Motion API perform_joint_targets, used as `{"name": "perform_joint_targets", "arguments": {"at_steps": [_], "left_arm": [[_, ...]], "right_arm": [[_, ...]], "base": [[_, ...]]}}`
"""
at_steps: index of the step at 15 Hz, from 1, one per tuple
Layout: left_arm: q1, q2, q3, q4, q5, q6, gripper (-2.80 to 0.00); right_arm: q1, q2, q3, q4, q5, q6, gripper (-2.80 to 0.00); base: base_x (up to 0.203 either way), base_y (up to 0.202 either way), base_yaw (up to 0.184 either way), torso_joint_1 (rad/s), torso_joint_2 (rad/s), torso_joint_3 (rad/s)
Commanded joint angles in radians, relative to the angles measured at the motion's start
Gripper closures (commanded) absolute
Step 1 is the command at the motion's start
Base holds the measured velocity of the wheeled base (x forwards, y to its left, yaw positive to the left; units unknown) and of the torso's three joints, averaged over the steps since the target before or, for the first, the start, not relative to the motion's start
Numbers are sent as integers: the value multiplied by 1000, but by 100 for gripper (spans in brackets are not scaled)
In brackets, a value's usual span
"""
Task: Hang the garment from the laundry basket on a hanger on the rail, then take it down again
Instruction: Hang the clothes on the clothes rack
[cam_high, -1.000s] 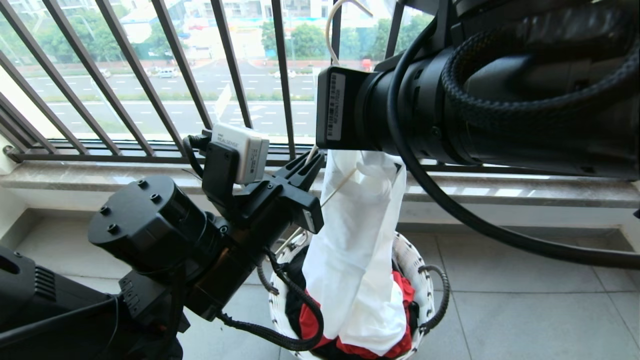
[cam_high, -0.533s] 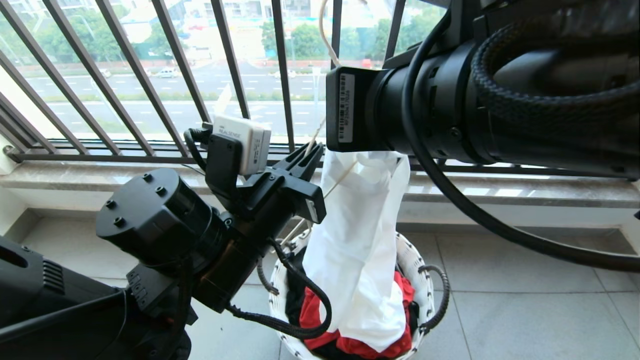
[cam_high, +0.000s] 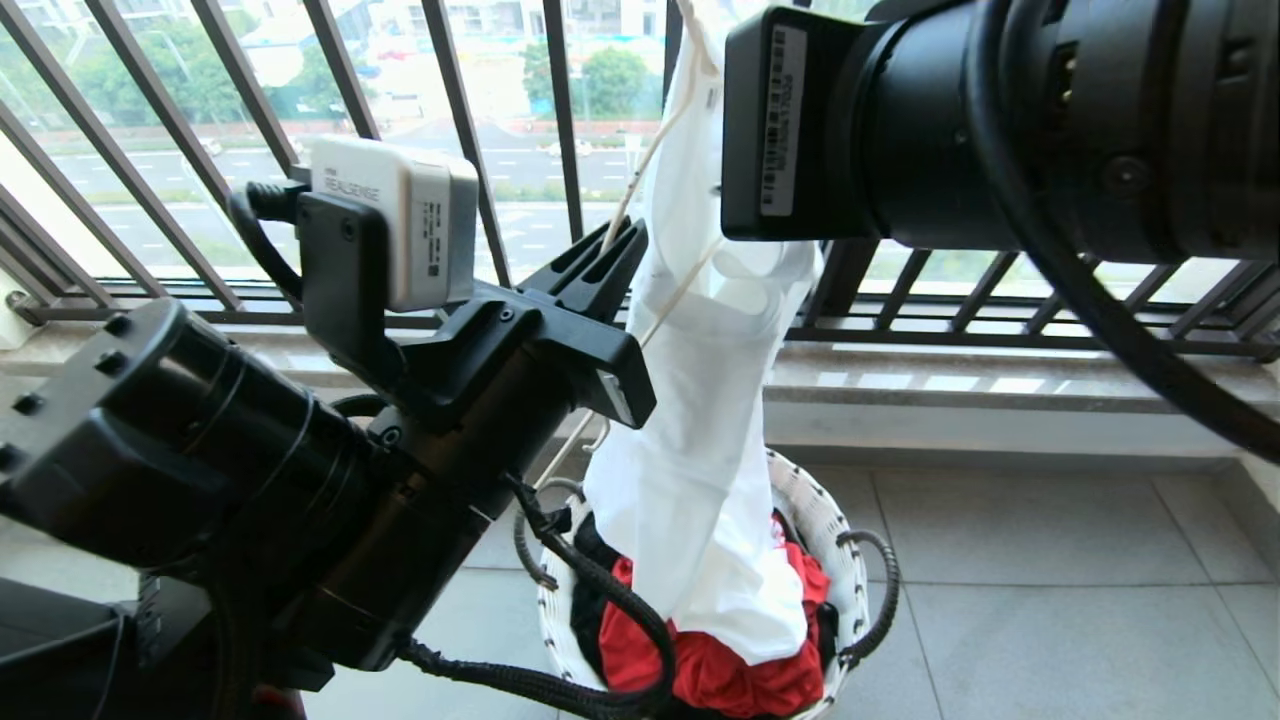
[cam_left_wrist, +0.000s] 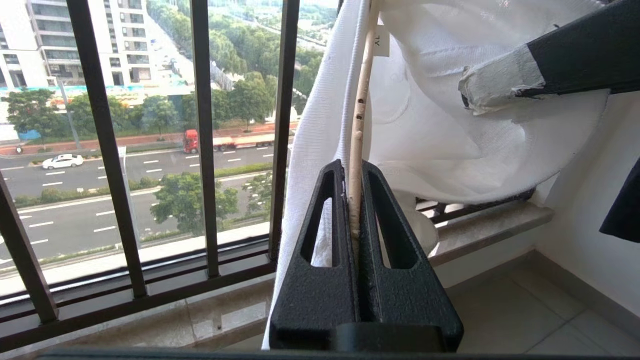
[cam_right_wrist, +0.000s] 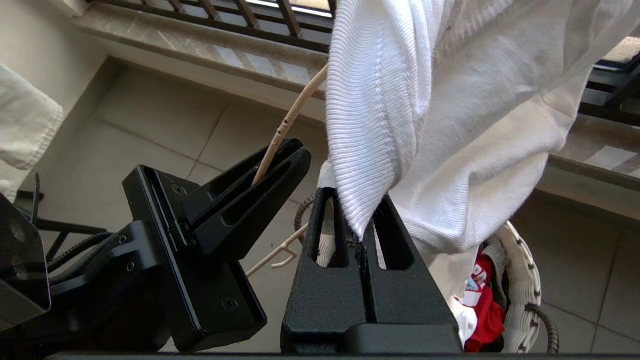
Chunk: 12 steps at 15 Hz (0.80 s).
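Note:
The white garment (cam_high: 700, 420) hangs in a long fold, its lower end inside the laundry basket (cam_high: 822, 515) on the floor. My left gripper (cam_high: 625, 245) is shut on the thin cream hanger (cam_high: 645, 165), whose wire runs up into the cloth. From the left wrist the hanger (cam_left_wrist: 361, 100) sits clamped in the left gripper (cam_left_wrist: 354, 167), beside the garment (cam_left_wrist: 440, 125). My right gripper (cam_right_wrist: 359, 200) is shut on the garment's ribbed edge (cam_right_wrist: 375, 115), next to the left gripper (cam_right_wrist: 295, 150) and hanger (cam_right_wrist: 290, 120). In the head view its fingers are hidden behind its wrist. The rail is out of view.
Black window railing (cam_high: 350, 150) and a stone sill (cam_high: 1000, 385) stand right behind the garment. A red garment (cam_high: 720, 670) lies in the basket (cam_right_wrist: 520, 280). A pale cloth (cam_right_wrist: 25, 125) and a dark garment (cam_left_wrist: 622, 210) hang at the sides. Tiled floor (cam_high: 1050, 600) surrounds the basket.
Both arms have risen, lifting the hanger and the garment higher along the railing. The garment's lower end has drawn further up out of the basket.

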Motion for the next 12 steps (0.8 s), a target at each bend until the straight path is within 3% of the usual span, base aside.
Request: {"name": "perform_joint_targets", "arguments": {"at_steps": [1,12], "left_arm": [[-10,-34,2,-8,1,13,0],[-18,-84,-4,-8,1,45,0]], "right_arm": [[40,-22,0,1,-48,-15,0],[85,-45,26,-16,-61,-47,0]], "base": [[0,0,0,0,0,0],[0,0,0,0,0,0]]}}
